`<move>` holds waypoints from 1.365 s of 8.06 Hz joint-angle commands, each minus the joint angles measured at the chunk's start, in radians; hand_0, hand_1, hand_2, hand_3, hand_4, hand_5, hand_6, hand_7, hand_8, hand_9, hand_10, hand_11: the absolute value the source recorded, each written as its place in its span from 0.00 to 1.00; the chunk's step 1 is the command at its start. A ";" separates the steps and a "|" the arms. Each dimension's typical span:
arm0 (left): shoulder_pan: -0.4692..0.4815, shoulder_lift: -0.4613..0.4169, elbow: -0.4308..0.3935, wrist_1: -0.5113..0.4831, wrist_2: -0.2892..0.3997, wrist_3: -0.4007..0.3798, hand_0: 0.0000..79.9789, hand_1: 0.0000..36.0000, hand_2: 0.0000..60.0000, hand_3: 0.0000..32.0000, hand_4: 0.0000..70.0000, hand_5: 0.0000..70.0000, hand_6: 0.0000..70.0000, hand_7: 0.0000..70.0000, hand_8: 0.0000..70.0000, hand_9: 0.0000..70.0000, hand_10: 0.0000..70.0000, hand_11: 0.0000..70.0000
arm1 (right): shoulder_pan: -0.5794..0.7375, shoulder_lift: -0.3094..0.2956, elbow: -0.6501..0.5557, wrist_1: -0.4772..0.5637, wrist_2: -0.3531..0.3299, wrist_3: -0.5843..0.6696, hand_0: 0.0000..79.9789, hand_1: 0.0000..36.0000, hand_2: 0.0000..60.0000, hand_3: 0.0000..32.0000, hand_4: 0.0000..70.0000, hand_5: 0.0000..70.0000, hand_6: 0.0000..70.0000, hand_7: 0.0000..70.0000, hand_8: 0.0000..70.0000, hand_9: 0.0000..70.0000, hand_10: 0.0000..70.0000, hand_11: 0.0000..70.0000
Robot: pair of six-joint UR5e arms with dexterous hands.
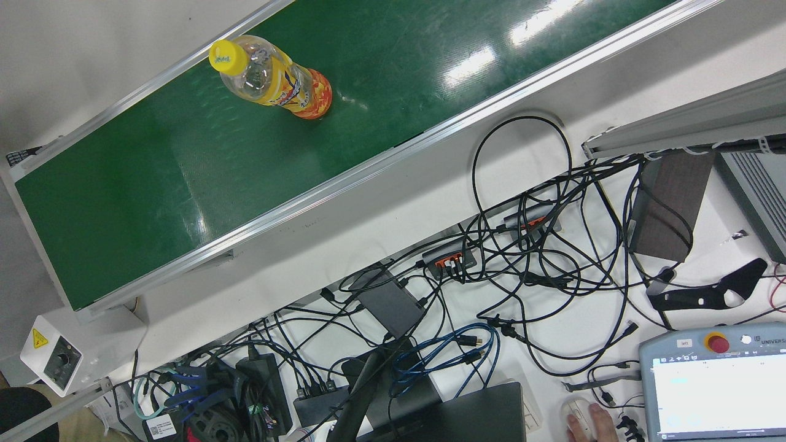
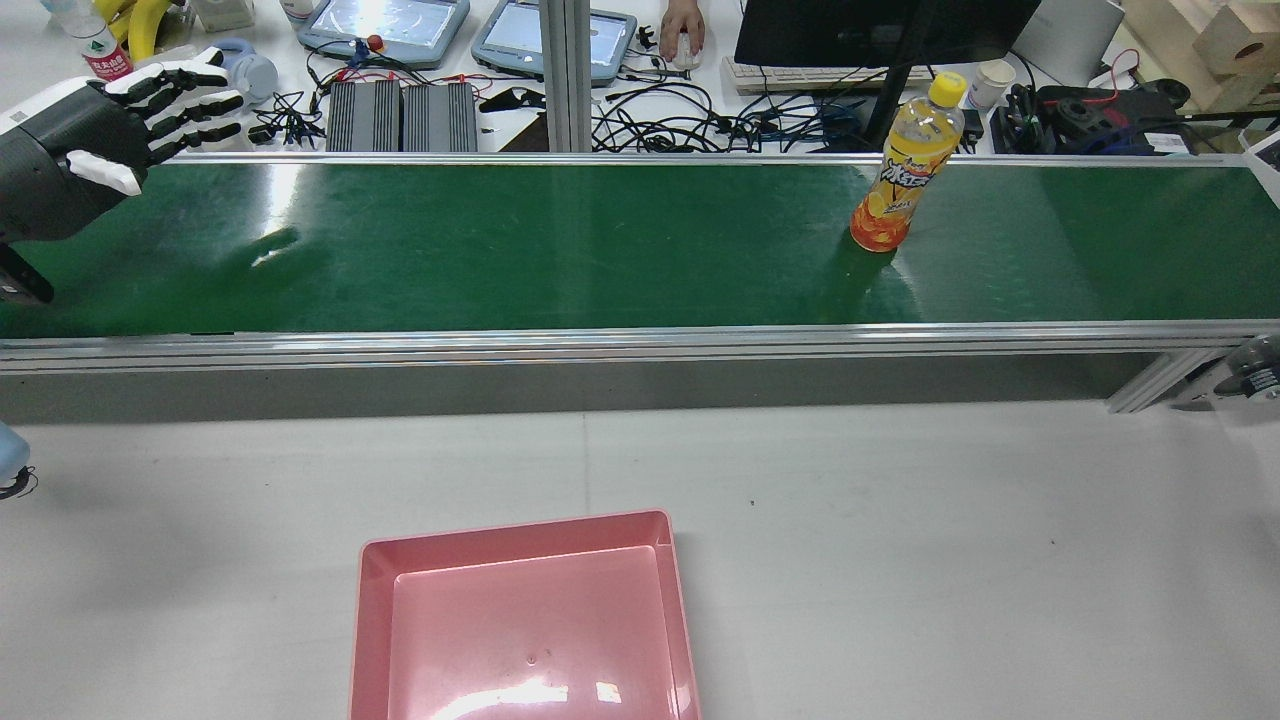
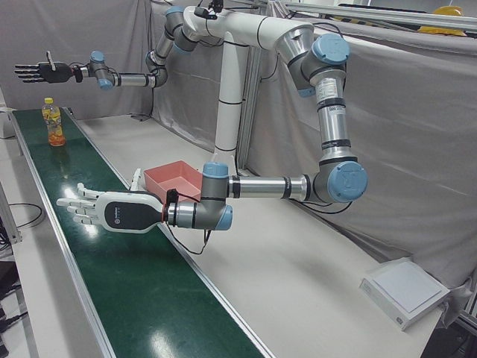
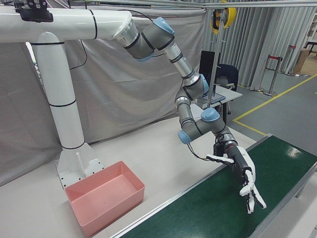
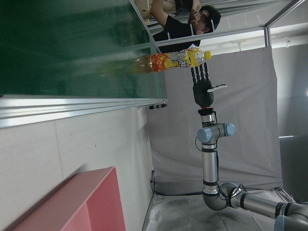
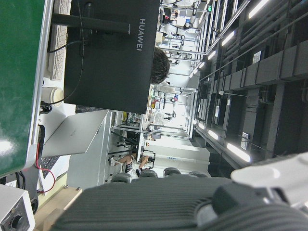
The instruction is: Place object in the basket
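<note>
The orange drink bottle (image 2: 903,170) stands upright on the green conveyor belt (image 2: 560,250), toward the robot's right end, well apart from the pink basket (image 2: 520,620) on the tabletop (image 2: 900,550). The left hand (image 2: 95,135) hovers flat with fingers spread, holding nothing; the right hand (image 3: 45,72) hangs likewise splayed beyond the bottle. It's tall and narrow, so I'd judge a sideways nudge could topple it.
</note>
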 commanded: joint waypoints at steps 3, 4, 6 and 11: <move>0.000 -0.001 0.000 0.000 -0.002 -0.001 0.61 0.18 0.00 0.16 0.19 0.42 0.04 0.03 0.16 0.16 0.12 0.19 | 0.000 0.000 0.000 0.000 0.000 0.000 0.00 0.00 0.00 0.00 0.00 0.00 0.00 0.00 0.00 0.00 0.00 0.00; 0.000 -0.001 0.000 0.000 0.000 -0.001 0.61 0.17 0.00 0.16 0.20 0.41 0.04 0.02 0.16 0.16 0.12 0.19 | 0.000 0.000 0.000 0.000 0.000 0.000 0.00 0.00 0.00 0.00 0.00 0.00 0.00 0.00 0.00 0.00 0.00 0.00; 0.000 -0.001 0.000 0.000 0.000 -0.001 0.61 0.17 0.00 0.17 0.19 0.41 0.04 0.02 0.15 0.16 0.12 0.18 | 0.000 0.000 0.000 0.000 0.000 0.000 0.00 0.00 0.00 0.00 0.00 0.00 0.00 0.00 0.00 0.00 0.00 0.00; 0.000 -0.001 -0.002 0.000 0.000 -0.001 0.61 0.17 0.00 0.15 0.19 0.42 0.04 0.03 0.16 0.16 0.12 0.19 | 0.000 0.000 0.000 0.000 0.000 0.000 0.00 0.00 0.00 0.00 0.00 0.00 0.00 0.00 0.00 0.00 0.00 0.00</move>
